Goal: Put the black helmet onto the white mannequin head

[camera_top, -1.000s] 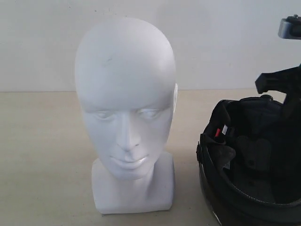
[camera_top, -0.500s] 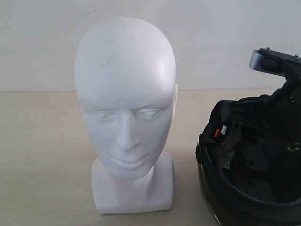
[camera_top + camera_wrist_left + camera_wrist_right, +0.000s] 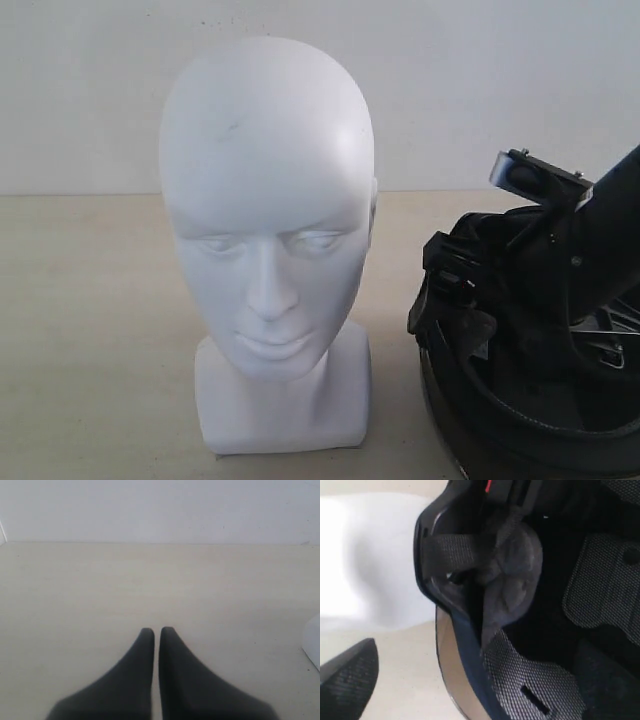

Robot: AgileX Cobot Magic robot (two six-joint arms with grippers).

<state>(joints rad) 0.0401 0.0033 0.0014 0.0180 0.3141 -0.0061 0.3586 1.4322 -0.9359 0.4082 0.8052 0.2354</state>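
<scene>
We see the black helmet (image 3: 480,410) lying opening-up on the tabletop (image 3: 90,330), just right of the white mannequin head (image 3: 265,200). The right tool (image 3: 445,295), jaws spread, appears to straddle its rim; biting only soft cheek padding or strap could let the helmet slip. The left tool (image 3: 156,632) is clenched on nothing, so only 1 arm would carry it.

The right arm (image 3: 598,235) is a matte black tube carrying a silver-grey block (image 3: 522,172) topped with small screws, and the left end effector (image 3: 156,630) has two smooth, dark grey, tapering fingers (image 3: 135,680).
</scene>
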